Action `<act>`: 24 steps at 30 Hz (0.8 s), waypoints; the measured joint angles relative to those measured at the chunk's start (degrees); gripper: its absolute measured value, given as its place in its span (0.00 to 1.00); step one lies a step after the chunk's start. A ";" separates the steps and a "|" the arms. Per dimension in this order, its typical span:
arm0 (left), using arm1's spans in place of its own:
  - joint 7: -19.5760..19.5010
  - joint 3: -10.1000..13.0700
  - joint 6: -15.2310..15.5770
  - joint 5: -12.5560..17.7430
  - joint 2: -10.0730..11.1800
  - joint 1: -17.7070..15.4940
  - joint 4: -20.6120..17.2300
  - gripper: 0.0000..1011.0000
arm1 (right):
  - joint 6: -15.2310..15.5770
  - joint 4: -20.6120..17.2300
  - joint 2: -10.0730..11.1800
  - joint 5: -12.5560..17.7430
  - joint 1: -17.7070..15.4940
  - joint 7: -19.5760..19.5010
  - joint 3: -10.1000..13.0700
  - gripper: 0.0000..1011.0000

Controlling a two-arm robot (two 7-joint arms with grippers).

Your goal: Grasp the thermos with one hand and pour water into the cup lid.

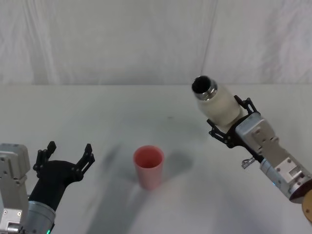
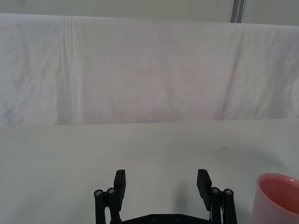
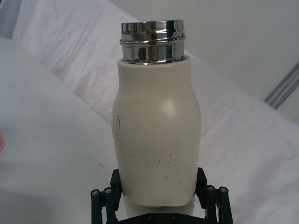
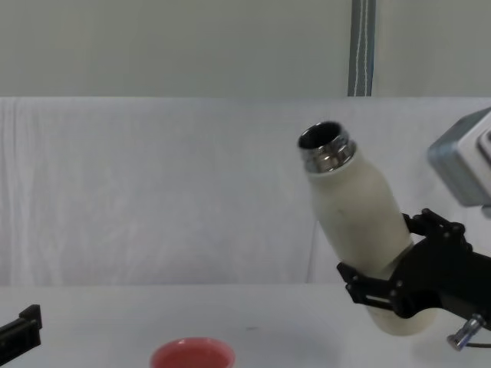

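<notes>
The cream-white thermos (image 1: pixel 218 103) hangs in the air, tilted with its open steel neck toward the left. My right gripper (image 1: pixel 230 126) is shut on its lower body. The wrist view shows the thermos (image 3: pixel 158 140) between the black fingers (image 3: pixel 103 198), scuff marks on its side. From the chest the thermos (image 4: pixel 359 234) leans left, up and to the right of the pink-red cup lid (image 4: pixel 192 355). The cup lid (image 1: pixel 148 166) stands upright on the white table, left of and below the thermos mouth. My left gripper (image 1: pixel 68 156) rests open at the lower left, with the cup lid (image 2: pixel 278 198) off to its side.
A white cloth hangs as the backdrop behind the table. A grey vertical pole (image 4: pixel 361 47) stands behind the backdrop. Bare table lies between the cup lid and my left gripper.
</notes>
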 joint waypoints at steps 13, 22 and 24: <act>0.00 0.00 0.00 0.00 0.00 0.00 0.00 0.99 | 3.96 -2.03 -1.02 7.15 -1.36 2.83 3.81 0.94; 0.00 0.00 0.00 0.00 0.00 0.00 0.00 0.99 | 7.95 -3.99 -1.96 13.52 -3.19 4.85 6.23 0.94; 0.00 0.00 0.00 0.00 0.00 0.00 0.00 0.99 | 8.87 -4.62 -2.01 15.24 -3.80 5.30 6.79 0.94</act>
